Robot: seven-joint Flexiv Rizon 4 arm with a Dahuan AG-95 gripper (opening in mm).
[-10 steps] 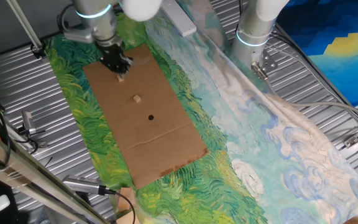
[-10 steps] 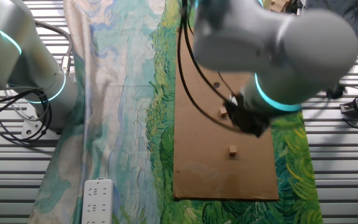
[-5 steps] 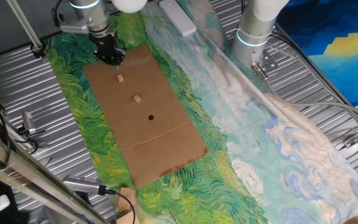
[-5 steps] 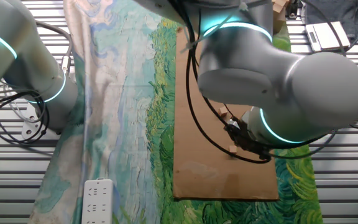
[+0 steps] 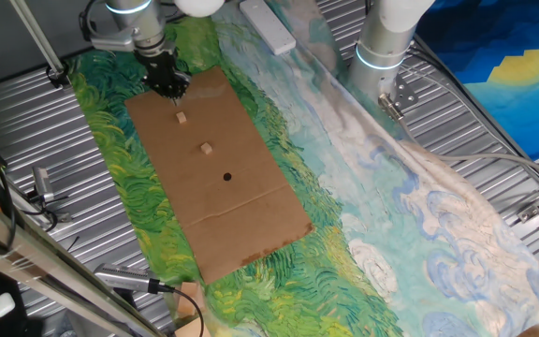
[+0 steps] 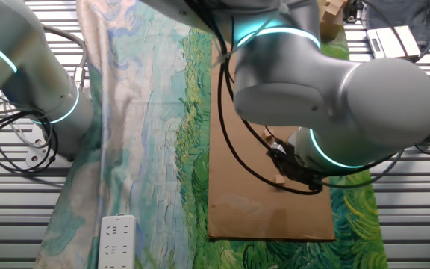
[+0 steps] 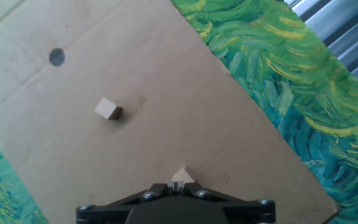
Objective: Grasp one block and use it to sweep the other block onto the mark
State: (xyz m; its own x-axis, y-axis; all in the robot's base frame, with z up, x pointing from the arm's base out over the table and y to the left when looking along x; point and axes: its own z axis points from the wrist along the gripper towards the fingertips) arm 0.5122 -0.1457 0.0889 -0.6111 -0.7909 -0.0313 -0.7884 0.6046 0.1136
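Note:
Two small tan cubes lie on a brown cardboard sheet (image 5: 251, 215). One block (image 5: 182, 117) lies near the sheet's far end, and shows in the hand view (image 7: 181, 176) just beyond my fingertips. The other block (image 5: 206, 148) lies between it and the mark, and also shows in the hand view (image 7: 109, 109). The mark (image 5: 227, 176) is a round black dot, also seen in the hand view (image 7: 56, 57). My gripper (image 5: 167, 84) hovers over the sheet's far edge, apart from the nearest block. In the hand view the gripper (image 7: 178, 186) has its jaws together with nothing between them.
The cardboard lies on a green and blue painted cloth (image 5: 363, 234) over a ribbed metal table (image 5: 26, 122). A second robot base (image 5: 382, 47) stands at the far right. A white power strip (image 5: 269, 28) lies on the cloth behind the sheet.
A second ago my gripper was hovering above the far block. It has moved away toward the sheet's far edge, leaving the block on the cardboard. Both blocks stay put.

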